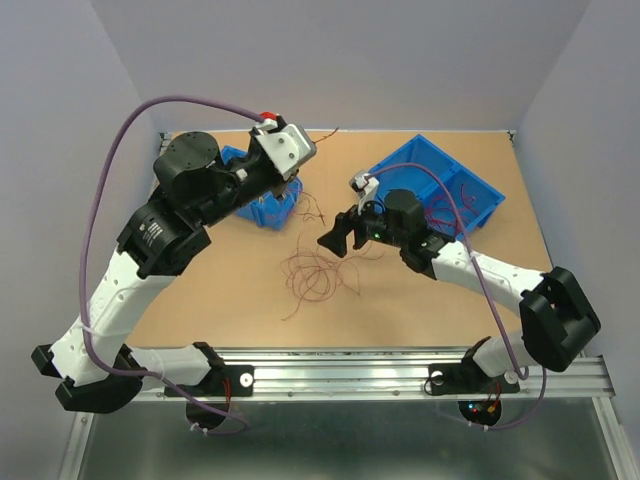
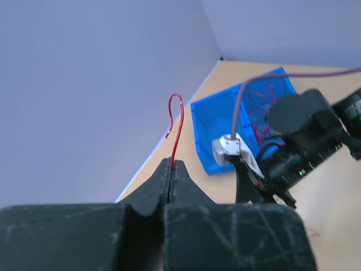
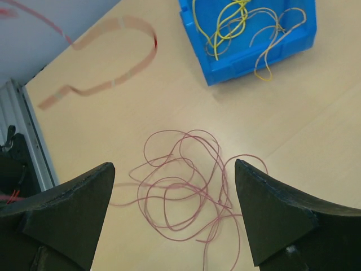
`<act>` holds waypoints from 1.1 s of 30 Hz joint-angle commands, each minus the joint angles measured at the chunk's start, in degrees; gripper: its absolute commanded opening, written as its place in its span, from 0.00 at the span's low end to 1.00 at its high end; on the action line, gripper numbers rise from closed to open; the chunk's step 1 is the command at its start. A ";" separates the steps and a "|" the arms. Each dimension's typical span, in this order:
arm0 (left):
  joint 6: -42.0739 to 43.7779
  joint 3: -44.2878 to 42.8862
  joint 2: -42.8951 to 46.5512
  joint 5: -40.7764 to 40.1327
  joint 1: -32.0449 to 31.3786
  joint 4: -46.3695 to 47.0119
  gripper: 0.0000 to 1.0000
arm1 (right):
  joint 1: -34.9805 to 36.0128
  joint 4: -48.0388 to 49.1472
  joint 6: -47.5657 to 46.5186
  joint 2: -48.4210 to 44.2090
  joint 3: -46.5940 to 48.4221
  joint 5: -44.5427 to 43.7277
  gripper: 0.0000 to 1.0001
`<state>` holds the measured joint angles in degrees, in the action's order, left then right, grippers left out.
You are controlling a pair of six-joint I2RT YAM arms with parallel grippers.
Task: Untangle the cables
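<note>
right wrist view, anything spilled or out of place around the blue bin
Yes. An orange wire droops over the wall of the blue bin toward the table, while the yellow wires lie inside. A red tangle lies loose on the table nearby.

A blurred red cable (image 3: 113,82) runs off the left edge.
</note>
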<state>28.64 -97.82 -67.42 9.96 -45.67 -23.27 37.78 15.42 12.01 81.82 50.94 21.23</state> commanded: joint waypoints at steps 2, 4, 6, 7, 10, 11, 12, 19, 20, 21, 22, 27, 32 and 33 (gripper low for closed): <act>-3.15 -2.55 0.44 -1.17 -0.30 1.12 0.00 | 0.45 3.55 -2.69 -2.19 0.58 0.38 0.91; -3.33 -0.98 1.06 -0.90 -0.38 2.51 0.00 | 0.45 5.23 -2.69 -4.12 -0.57 1.52 0.92; -3.59 -0.27 1.41 -0.99 -0.30 3.57 0.00 | 0.45 7.95 -2.87 -6.05 -2.68 2.75 0.92; -3.68 0.17 1.50 -1.34 -0.30 3.75 0.00 | 0.54 9.44 -2.87 -6.58 -3.38 4.33 0.92; -3.77 0.35 1.59 -1.61 -0.30 4.37 0.00 | 0.45 10.77 -3.05 -7.90 -4.88 4.52 0.92; -3.94 0.44 1.59 -1.52 -0.30 4.54 0.00 | 0.54 11.03 -3.05 -8.17 -4.88 4.08 0.92; -4.12 0.44 1.76 -1.26 -0.30 4.72 0.00 | 0.63 11.38 -3.13 -8.43 -5.23 3.64 0.92; -5.09 1.13 2.20 0.76 -0.30 5.07 0.00 | 0.71 17.08 -3.22 -12.56 -9.44 6.00 0.93; -5.09 1.40 2.20 1.20 -0.30 5.07 0.00 | 0.80 17.97 -3.13 -13.43 -9.89 6.36 0.94; -5.18 1.84 2.20 1.38 -0.30 5.51 0.00 | 1.07 18.76 -3.74 -13.88 -10.41 6.62 0.95; -5.18 2.45 2.20 1.56 -0.30 5.69 0.00 | 1.07 19.64 -4.36 -14.32 -11.03 7.76 0.95; -5.09 1.76 0.71 0.33 -0.38 5.86 0.00 | 2.82 21.67 -6.47 -16.52 -13.05 8.74 0.97; -5.88 1.49 0.09 1.38 -0.30 5.60 0.00 | 4.14 22.11 -7.53 -18.80 -13.85 6.02 0.96; -6.14 1.49 -0.17 1.56 -0.30 5.34 0.00 | 4.23 22.37 -7.61 -19.15 -14.20 5.84 0.96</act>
<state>23.88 -95.31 -67.57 10.39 -45.69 -20.73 41.10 32.64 6.35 65.17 38.39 28.21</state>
